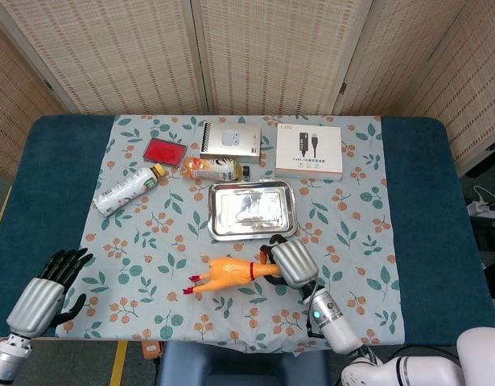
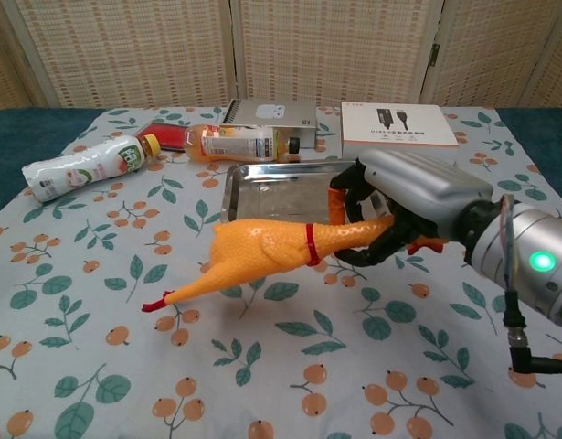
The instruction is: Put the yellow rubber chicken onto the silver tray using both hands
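Note:
The yellow rubber chicken (image 2: 262, 253) hangs tilted above the cloth, its red feet pointing down-left and its neck up-right. My right hand (image 2: 410, 206) grips the chicken's neck and head end, fingers curled around it. In the head view the chicken (image 1: 223, 274) lies just in front of the silver tray (image 1: 251, 210), with the right hand (image 1: 290, 261) at its right end. The tray (image 2: 262, 197) holds nothing. My left hand (image 1: 47, 290) hovers open at the table's near left corner, far from the chicken.
Behind the tray lie an orange juice bottle (image 1: 210, 168), a grey spiral notebook and a white cable box (image 1: 309, 150). A white bottle (image 1: 125, 190) and a red case (image 1: 164, 151) sit to the left. The floral cloth (image 1: 150, 241) covers the table's middle.

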Controlling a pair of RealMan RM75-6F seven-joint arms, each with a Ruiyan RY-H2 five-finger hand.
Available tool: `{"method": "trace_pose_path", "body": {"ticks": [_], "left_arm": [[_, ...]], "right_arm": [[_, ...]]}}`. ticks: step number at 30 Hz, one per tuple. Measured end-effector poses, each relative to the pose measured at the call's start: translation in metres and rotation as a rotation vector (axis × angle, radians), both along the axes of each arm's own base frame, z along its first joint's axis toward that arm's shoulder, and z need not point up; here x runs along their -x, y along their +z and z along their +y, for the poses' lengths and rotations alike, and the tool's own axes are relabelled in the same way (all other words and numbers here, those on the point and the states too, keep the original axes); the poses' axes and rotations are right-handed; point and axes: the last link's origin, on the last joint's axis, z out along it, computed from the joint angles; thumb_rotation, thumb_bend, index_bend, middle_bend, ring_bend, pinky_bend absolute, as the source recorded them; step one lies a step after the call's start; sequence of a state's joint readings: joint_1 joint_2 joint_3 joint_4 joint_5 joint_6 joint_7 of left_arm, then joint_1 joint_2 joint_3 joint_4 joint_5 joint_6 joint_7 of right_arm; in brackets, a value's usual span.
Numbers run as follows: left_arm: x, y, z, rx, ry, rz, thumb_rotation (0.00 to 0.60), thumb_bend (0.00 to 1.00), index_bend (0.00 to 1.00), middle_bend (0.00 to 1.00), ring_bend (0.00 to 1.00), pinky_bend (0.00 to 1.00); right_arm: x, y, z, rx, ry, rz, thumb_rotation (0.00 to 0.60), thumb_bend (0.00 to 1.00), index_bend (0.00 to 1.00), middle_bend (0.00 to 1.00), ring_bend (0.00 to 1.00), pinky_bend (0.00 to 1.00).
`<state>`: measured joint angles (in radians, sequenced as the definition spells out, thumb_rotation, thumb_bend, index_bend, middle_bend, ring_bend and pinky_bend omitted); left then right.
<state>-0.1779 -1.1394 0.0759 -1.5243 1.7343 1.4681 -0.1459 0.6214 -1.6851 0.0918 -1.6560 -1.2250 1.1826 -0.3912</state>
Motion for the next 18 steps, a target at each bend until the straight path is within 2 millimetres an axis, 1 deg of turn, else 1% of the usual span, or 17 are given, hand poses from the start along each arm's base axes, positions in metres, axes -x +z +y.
{"method": "trace_pose_path", "body": {"ticks": [2, 5, 8, 12, 15, 18], "left_arm": [[-0.002, -0.003, 0.0, 0.021, -0.012, -0.036, 0.6, 0.41, 0.0, 0.0, 0.0, 0.1], [-0.011, -0.01, -0.001, 0.074, -0.056, -0.113, 0.6, 0.38, 0.0, 0.0, 0.0, 0.15], [-0.028, -0.019, -0.003, 0.148, -0.117, -0.189, 0.6, 0.37, 0.0, 0.0, 0.0, 0.17], [-0.056, -0.035, -0.005, 0.246, -0.167, -0.255, 0.6, 0.36, 0.0, 0.0, 0.0, 0.17], [-0.072, -0.049, -0.006, 0.318, -0.174, -0.26, 0.6, 0.36, 0.0, 0.0, 0.0, 0.16], [-0.084, -0.063, -0.004, 0.357, -0.18, -0.229, 0.6, 0.35, 0.0, 0.0, 0.0, 0.14]], "right_arm": [[-0.002, 0.003, -0.001, 0.003, -0.001, -0.024, 0.6, 0.27, 0.97, 0.78, 0.88, 1.0], [-0.004, 0.006, -0.004, 0.016, -0.01, -0.053, 0.6, 0.27, 0.97, 0.78, 0.88, 1.0], [-0.009, 0.011, -0.01, 0.038, -0.029, -0.091, 0.6, 0.27, 0.97, 0.78, 0.88, 1.0], [-0.016, 0.012, -0.016, 0.058, -0.046, -0.126, 0.6, 0.27, 0.97, 0.78, 0.89, 1.0], [-0.02, 0.009, -0.016, 0.055, -0.042, -0.124, 0.6, 0.27, 0.97, 0.79, 0.89, 1.0], [-0.025, 0.004, -0.013, 0.045, -0.036, -0.119, 0.6, 0.27, 0.97, 0.79, 0.89, 1.0]]}}
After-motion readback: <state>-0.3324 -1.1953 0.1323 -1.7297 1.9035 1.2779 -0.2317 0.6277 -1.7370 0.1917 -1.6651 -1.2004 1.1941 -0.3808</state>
